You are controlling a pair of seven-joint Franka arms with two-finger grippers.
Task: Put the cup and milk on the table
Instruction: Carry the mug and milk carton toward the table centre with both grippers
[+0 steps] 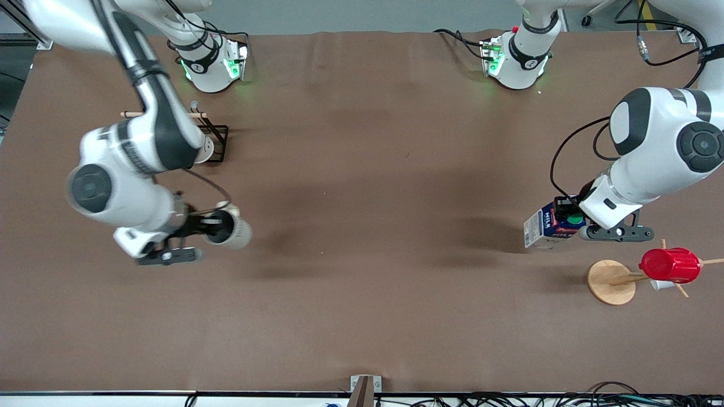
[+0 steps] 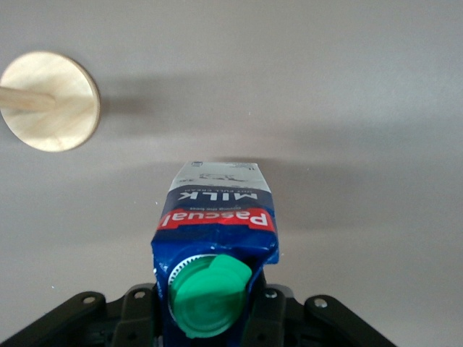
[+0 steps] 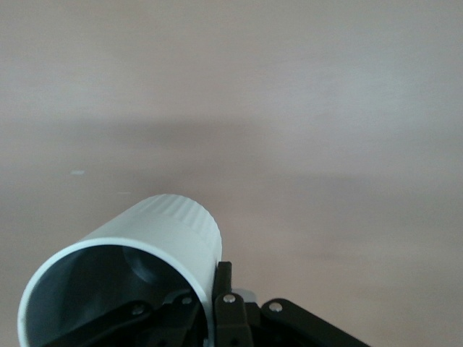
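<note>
The right gripper (image 1: 218, 225), at the frame's lower left, pinched the cup's (image 1: 235, 228) rim above the table (image 1: 362, 198). The left gripper (image 1: 567, 220), at mid right, was clamped on the milk carton (image 1: 544, 226)

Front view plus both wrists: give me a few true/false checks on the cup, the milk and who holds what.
1. The left gripper holds the milk. True.
2. The right gripper is empty. False: its fingers pinch the cup by the wall.
3. The cup stands upright on the table. False: it is held tilted above it.
4. The milk's green cap is on. True.
5. The red cup hangs on the wooden stand. True.
</note>
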